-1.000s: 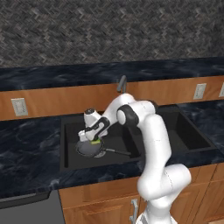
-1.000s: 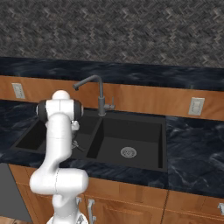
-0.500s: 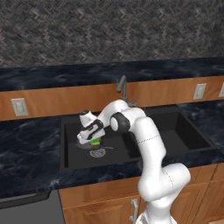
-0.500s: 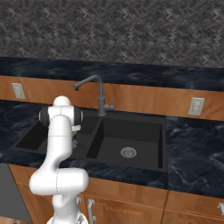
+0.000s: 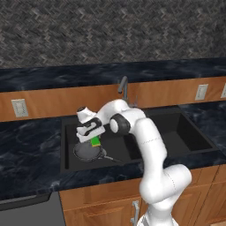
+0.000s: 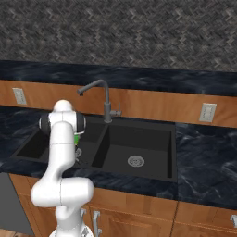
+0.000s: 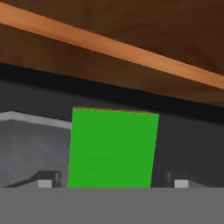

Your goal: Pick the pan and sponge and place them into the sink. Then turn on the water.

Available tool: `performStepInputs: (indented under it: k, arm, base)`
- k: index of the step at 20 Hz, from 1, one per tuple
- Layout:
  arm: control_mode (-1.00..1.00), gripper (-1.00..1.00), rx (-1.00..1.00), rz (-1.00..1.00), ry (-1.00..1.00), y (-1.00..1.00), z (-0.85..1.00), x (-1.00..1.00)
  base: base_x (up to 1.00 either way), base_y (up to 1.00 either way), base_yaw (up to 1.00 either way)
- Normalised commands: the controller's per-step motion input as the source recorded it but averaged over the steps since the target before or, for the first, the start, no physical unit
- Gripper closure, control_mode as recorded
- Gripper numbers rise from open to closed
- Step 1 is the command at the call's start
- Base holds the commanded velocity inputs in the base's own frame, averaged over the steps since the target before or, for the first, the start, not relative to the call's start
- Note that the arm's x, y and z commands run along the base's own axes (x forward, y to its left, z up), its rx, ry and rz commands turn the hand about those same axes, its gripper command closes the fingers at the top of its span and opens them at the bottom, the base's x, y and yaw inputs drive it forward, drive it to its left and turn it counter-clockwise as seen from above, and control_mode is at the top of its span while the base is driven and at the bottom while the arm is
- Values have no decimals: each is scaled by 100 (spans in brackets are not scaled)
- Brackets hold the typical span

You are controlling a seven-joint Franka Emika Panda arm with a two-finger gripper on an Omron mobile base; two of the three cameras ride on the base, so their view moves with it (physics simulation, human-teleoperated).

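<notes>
Left base view: gripper (image 5: 91,136) low over left basin of sink (image 5: 66,145), sponge (image 5: 96,141) between the fingers just above pan (image 5: 89,152) — pan already in sink. Release step in hand, by the look.

Right base view: faucet (image 6: 102,95) behind sink divider, arm blocking left basin; a sliver of green beside the arm. Next: retract, reach faucet lever.

Hand view: sponge between spread fingertips (image 7: 49,178) — gaps either side, jaws wide, grip apparently off.

Faucet (image 6: 102,95) upright at back of basin divider, spout curving left. Dark marbled counter (image 6: 203,157). Wall outlets (image 5: 19,107) (image 6: 207,112) on wood backsplash band. Wood cabinets (image 5: 101,207) below. Dark herringbone wall tile (image 5: 110,35).
</notes>
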Motion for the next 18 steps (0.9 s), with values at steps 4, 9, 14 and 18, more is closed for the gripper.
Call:
performStepInputs:
  k: [4, 9, 14, 18]
  arm:
    - [-100, -100, 4, 5, -8, -5, 59, -27]
    - [-100, -100, 9, 7, -8, -10, 50, -40]
    - [-100, -100, 9, 8, -11, -10, 38, -67]
    - [-100, -100, 6, 9, -12, -14, 33, -72]
  base:
    - [0, 0, 0]
    - [0, 0, 0]
    - [0, 0, 0]
    - [0, 0, 0]
